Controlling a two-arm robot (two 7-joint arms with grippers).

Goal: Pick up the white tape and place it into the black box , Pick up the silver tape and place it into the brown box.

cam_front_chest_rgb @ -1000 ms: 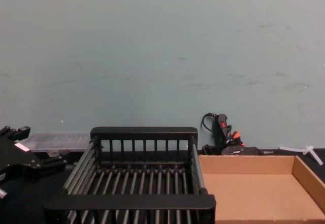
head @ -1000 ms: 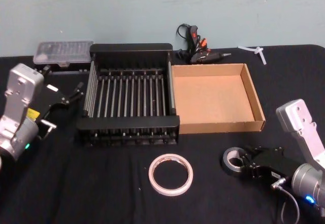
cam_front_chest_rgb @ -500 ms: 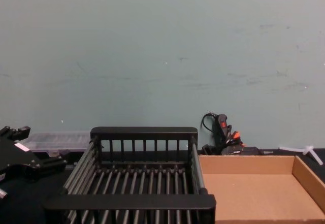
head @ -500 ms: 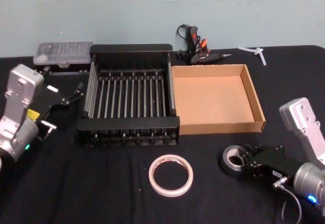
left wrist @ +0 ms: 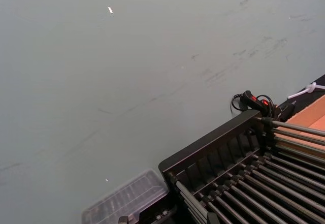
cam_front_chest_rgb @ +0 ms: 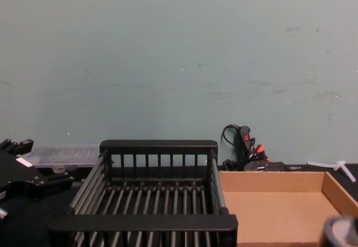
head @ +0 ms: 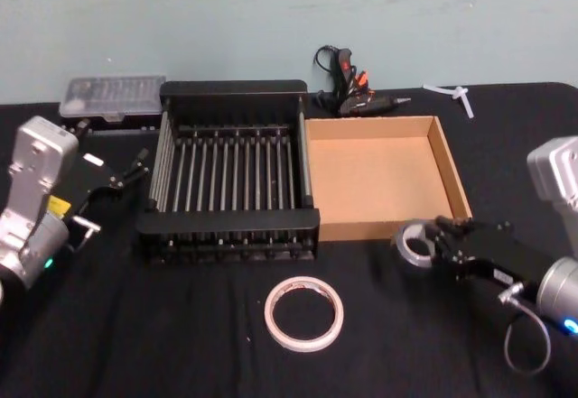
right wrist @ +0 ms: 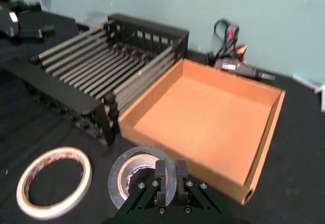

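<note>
Silver tape (head: 414,243) sits clamped in my right gripper (head: 440,247), whose fingers (right wrist: 161,174) are closed on the near side of the roll, one inside the pale core and one outside. From the head view, the roll is just in front of the near wall of the brown box (head: 451,171), toward its right corner; I cannot tell whether it touches the black tabletop (head: 135,326). In the chest view its rounded top (cam_front_chest_rgb: 342,231) shows at the lower right edge. The brown box lies flat, side by side with the black box (head: 233,91), their walls touching or nearly so. White tape (head: 303,312) lies flat on the tabletop in front of the black box, well apart from the silver roll, red print visible on its inner ring. My left gripper (head: 122,175) rests to the left of the black box, and it is fully open. Behind the boxes lie a glue gun (head: 348,82) and a clear plastic case (head: 112,95).
</note>
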